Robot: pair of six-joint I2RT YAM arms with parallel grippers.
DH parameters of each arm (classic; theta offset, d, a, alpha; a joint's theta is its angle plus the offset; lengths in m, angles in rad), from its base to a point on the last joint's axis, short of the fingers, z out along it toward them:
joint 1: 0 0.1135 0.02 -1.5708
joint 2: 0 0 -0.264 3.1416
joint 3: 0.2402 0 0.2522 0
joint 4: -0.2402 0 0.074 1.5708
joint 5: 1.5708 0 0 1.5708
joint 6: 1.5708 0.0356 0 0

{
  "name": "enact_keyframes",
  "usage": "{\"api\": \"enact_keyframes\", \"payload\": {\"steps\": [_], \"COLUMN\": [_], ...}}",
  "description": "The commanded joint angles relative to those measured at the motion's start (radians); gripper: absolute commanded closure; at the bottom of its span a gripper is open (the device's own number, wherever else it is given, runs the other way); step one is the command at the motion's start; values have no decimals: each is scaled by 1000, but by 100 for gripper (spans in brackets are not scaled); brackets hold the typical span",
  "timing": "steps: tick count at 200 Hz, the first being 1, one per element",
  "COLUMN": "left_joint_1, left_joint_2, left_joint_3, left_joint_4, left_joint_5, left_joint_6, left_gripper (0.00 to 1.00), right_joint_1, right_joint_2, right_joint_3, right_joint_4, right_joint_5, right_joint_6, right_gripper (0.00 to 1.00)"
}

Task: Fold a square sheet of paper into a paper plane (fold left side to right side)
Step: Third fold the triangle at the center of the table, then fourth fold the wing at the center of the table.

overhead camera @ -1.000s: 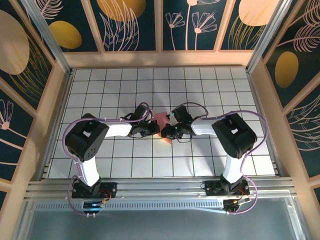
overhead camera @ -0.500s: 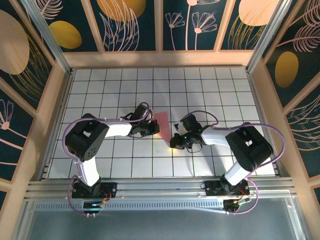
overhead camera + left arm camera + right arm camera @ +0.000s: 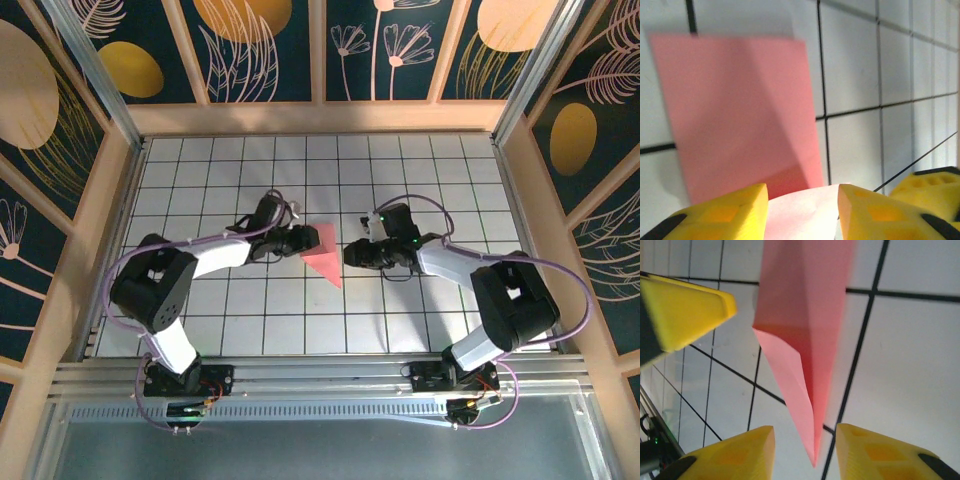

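The salmon-pink square sheet of paper point(image 3: 323, 254) lies on the gridded table, folded into a narrow pointed paper plane shape with its tip toward the near side. My left gripper point(image 3: 305, 241) sits at its left edge, open. In the left wrist view a raised paper flap point(image 3: 802, 212) lies between the left gripper's point(image 3: 802, 205) yellow fingers point(image 3: 720, 215), with the creased paper point(image 3: 740, 110) beyond. My right gripper point(image 3: 350, 256) is just right of the paper, open. In the right wrist view the paper's pointed tip point(image 3: 812, 450) reaches between the spread jaws of the right gripper point(image 3: 805, 452).
The white gridded table point(image 3: 420, 320) is fenced by wooden walls point(image 3: 110, 200) on three sides and a metal rail point(image 3: 320, 375) at the near edge. A finger of the right gripper point(image 3: 930, 192) shows at the lower right of the left wrist view.
Both grippers have opened. The right arm has swung off the paper to its right side, and the left gripper has lifted slightly. The folded paper now lies uncovered on its right side.
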State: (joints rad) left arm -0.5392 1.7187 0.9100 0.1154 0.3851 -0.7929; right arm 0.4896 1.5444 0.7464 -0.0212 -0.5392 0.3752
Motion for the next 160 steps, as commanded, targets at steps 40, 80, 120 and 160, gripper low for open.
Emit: {"api": "enact_keyframes", "payload": {"steps": [40,80,120,160], "left_joint_1": [119,128,136,139], "left_joint_2": [-108,-77,-32,31], "left_joint_3": [-121,-170,-189,-188], "left_joint_4": [97,156,220,292], "left_joint_5": [-5,17,59,115], "left_joint_6": [-73,-131,-173,-199], "left_gripper": [51,50,48,47], "right_joint_1": [4,21,35,35], "right_joint_2": [162,241,261,233], "right_joint_3": [87,102,94,93], "right_joint_4": [211,274,285,253], "right_joint_5": [-54,-122,-148,-128], "right_joint_6": [-159,-138,-124,-128], "right_gripper": [53,56,63,97]}}
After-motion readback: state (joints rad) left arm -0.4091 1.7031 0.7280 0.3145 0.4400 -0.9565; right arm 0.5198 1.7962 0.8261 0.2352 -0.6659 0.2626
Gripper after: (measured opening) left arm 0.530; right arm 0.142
